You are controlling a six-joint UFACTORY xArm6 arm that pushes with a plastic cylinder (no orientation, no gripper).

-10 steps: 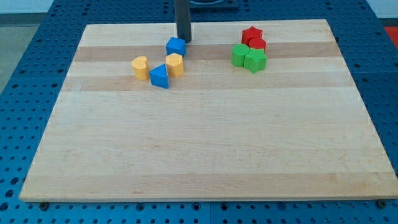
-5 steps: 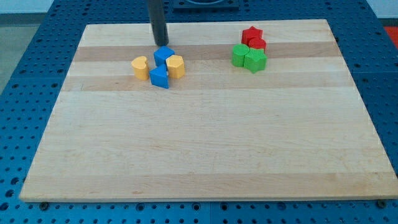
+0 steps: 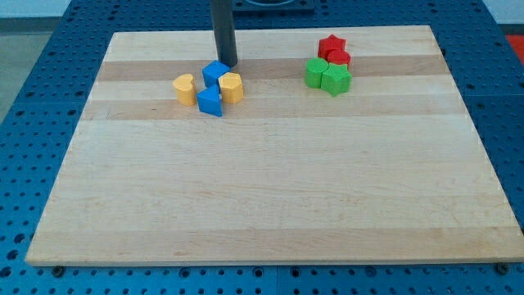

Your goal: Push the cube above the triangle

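The blue cube (image 3: 215, 73) sits near the view's top left of centre, directly above the blue triangle (image 3: 210, 101) and touching it. My tip (image 3: 227, 65) is just above and right of the cube, close to its upper right corner. A yellow hexagonal block (image 3: 231, 86) touches the cube's lower right and the triangle's right side. A yellow heart-shaped block (image 3: 185, 88) lies to the left of the triangle, apart from it.
A red star (image 3: 332, 45), a red block (image 3: 339, 58), a green block (image 3: 315, 72) and a second green block (image 3: 336, 79) cluster at the view's top right. The wooden board (image 3: 270, 188) lies on a blue perforated table.
The blue cube slid left and down from beside the yellow hexagon to sit above the triangle. My tip went left with it, then moved back slightly right.
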